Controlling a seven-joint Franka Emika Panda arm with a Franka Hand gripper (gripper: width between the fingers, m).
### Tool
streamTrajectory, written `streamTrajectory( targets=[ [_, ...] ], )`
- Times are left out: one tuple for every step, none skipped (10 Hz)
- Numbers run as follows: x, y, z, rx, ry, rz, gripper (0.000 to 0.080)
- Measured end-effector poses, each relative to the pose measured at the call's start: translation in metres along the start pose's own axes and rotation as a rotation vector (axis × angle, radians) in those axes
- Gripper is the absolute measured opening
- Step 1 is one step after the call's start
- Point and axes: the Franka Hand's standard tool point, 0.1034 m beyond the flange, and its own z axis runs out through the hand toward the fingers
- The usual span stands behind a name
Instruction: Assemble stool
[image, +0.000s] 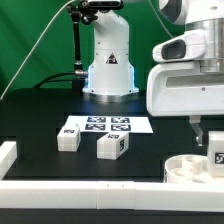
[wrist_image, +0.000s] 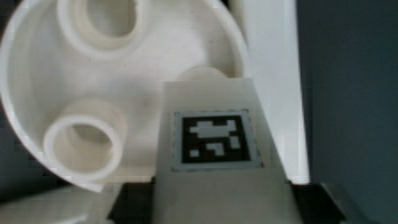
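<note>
Nearest the exterior camera runs the long white border rail (image: 90, 190), along the front edge of the black table (image: 40, 115). Behind it, the Panda arm (image: 108, 55) is the biggest thing in view. Its base stands at the back, and its white hand reaches down at the exterior view's right.

The round seat (image: 172, 166) lies under that hand, just behind the rail and underside up. The wrist view shows 2 open sockets, 1 socket (wrist_image: 103, 22) farther off and another socket (wrist_image: 80, 140) closer.

The marker board (image: 105, 124) lies flat mid-table. Just in front of it, 1 loose leg (image: 68, 137) sits toward the exterior view's left, and another loose leg (image: 111, 146) is near it, apart from the board.

The gripper (image: 212, 140) appears clamped on the held leg (wrist_image: 217, 130), with a dark finger at each side of the leg's base in the wrist view. The leg's tag faces the wrist camera, and the leg hangs over the seat. Whether its tip touches the seat I cannot tell.

The step in hand looks like fitting a leg to the seat. The next move calls for centring the leg's tip over 1 socket, keeping it square, then lowering and pressing or twisting it home before letting go.
</note>
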Motion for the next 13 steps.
streamTrajectory(
  targets=[
    [-0.0004, 0.0004, 0.0003, -0.001, 0.000, 0.093, 0.0340],
    [-0.0015, 0.0007, 0.0004, -0.001, -0.001, 0.202, 0.0340],
    [-0.0024, 0.0012, 0.0005, -0.003, 0.002, 0.315, 0.0340],
    [-0.0030, 0.0014, 0.0005, -0.006, 0.005, 0.401, 0.0340],
    [-0.0030, 0.0014, 0.0005, -0.010, 0.008, 0.435, 0.0340],
    [-0.0031, 0.0022, 0.0003, -0.008, 0.005, 0.501, 0.0340],
    [-0.0032, 0.0024, 0.0004, -0.007, 0.002, 0.542, 0.0340],
    [-0.0036, 0.0028, 0.0004, -0.006, -0.002, 0.616, 0.0340],
    [-0.0039, 0.0031, 0.0004, -0.005, -0.005, 0.667, 0.0340],
    [-0.0043, 0.0032, 0.0006, -0.001, -0.008, 0.732, 0.0340],
    [-0.0055, 0.0040, 0.0005, 0.011, -0.018, 0.873, 0.0340],
    [-0.0067, 0.0038, 0.0008, 0.019, -0.029, 0.983, 0.0340],
    [-0.0077, 0.0033, 0.0012, 0.031, -0.041, 1.097, 0.0340]
  ],
)
